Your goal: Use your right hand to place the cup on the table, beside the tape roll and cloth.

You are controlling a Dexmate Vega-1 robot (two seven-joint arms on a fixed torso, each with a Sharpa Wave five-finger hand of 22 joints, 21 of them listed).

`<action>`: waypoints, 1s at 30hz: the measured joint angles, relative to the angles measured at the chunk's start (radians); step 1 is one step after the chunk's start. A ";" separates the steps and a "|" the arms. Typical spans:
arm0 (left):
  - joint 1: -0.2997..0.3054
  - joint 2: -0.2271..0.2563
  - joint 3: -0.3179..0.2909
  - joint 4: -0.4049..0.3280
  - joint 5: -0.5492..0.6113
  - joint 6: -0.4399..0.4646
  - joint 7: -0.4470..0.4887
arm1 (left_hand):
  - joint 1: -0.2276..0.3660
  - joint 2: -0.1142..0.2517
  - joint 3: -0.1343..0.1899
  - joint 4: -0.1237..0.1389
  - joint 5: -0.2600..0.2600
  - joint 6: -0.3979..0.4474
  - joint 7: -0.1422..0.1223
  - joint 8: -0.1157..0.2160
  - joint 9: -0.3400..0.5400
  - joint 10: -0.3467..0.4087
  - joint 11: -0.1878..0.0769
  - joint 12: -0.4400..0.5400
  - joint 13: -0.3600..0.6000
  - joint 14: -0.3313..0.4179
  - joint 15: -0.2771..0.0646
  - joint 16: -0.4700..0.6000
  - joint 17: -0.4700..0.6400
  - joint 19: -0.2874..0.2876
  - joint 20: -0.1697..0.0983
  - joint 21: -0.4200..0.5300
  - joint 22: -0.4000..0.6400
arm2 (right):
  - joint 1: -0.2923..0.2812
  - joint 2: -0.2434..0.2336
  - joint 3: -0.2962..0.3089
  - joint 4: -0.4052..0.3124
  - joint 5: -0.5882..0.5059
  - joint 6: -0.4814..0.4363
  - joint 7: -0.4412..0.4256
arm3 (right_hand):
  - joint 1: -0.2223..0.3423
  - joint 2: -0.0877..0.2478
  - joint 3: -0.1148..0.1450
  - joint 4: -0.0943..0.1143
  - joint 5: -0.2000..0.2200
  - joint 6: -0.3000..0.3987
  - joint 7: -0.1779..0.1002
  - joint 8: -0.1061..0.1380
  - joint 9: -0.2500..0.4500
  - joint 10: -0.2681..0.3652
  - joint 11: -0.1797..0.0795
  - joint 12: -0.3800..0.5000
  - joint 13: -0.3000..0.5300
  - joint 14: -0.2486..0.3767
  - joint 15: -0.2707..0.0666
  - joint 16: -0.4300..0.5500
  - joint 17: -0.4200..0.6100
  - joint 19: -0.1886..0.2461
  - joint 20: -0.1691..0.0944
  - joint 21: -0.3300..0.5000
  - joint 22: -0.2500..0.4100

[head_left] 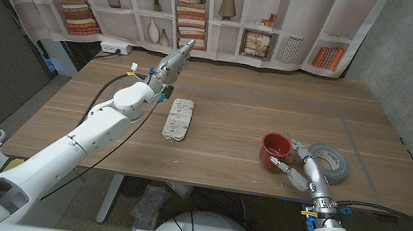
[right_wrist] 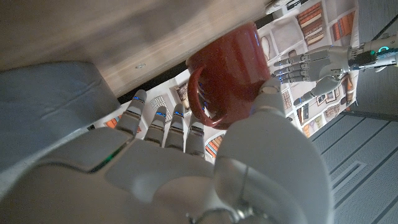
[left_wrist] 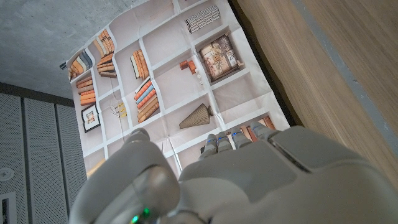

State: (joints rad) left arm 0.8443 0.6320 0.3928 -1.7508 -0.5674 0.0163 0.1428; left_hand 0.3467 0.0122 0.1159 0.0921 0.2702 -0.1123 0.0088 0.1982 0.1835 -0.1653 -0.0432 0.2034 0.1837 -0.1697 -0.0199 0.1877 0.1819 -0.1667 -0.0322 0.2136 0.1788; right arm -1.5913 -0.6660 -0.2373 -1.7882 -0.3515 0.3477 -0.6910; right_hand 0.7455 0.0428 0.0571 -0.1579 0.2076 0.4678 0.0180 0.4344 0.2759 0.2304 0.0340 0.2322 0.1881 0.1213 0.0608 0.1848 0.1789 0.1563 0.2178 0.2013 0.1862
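One red cup (head_left: 275,148) is held above the surface (head_left: 256,110) just beside the grey tape roll (head_left: 331,161), the folded cloth (head_left: 179,118) well apart. Right hand (head_left: 298,170) wraps loosely around it, holding it up. Left hand (head_left: 173,64) hangs empty, fingers straight.

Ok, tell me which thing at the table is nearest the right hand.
The red cup: the right hand is right at it. The tape roll sits just to the right; the cloth lies far off.
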 measured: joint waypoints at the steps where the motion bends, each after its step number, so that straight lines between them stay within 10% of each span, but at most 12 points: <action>1: -0.002 0.000 0.000 0.000 0.000 0.001 -0.001 | 0.000 0.000 -0.002 0.002 0.000 0.000 0.000 0.000 0.000 0.000 0.000 0.000 0.000 0.000 0.000 0.000 0.000 0.000 0.000 0.000 0.000 | 0.002 0.001 -0.004 0.003 -0.002 -0.002 -0.003 | 0.000 0.000 0.000 0.000 0.000 0.000 0.000 0.000 0.000 0.000 0.000 0.000 0.000 0.000 0.000 0.000 0.000 0.000 0.000 0.000 0.000; 30: -0.020 -0.004 0.007 0.002 0.002 0.019 0.000 | 0.000 0.000 -0.006 0.000 0.000 0.000 0.000 0.000 0.000 0.000 0.000 0.000 0.000 0.000 0.000 0.000 0.000 0.000 0.000 0.000 0.000 | 0.051 -0.014 -0.081 0.080 -0.006 -0.020 -0.085 | 0.000 0.000 0.006 0.000 -0.003 -0.006 -0.005 -0.008 0.000 -0.006 -0.005 0.000 0.000 0.002 -0.017 0.000 0.000 0.000 0.000 0.000 0.000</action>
State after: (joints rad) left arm 0.8239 0.6278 0.4001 -1.7492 -0.5655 0.0350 0.1430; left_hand 0.3467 0.0122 0.1101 0.0919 0.2702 -0.1123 0.0088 0.1982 0.1836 -0.1653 -0.0432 0.2034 0.1837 -0.1697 -0.0199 0.1877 0.1819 -0.1667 -0.0322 0.2136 0.1787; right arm -1.5404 -0.6798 -0.3180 -1.7080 -0.3575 0.3276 -0.7764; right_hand 0.7457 0.0426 0.0630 -0.1580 0.2044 0.4622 0.0125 0.4265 0.2759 0.2247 0.0286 0.2322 0.1881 0.1232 0.0442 0.1848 0.1788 0.1563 0.2178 0.2013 0.1863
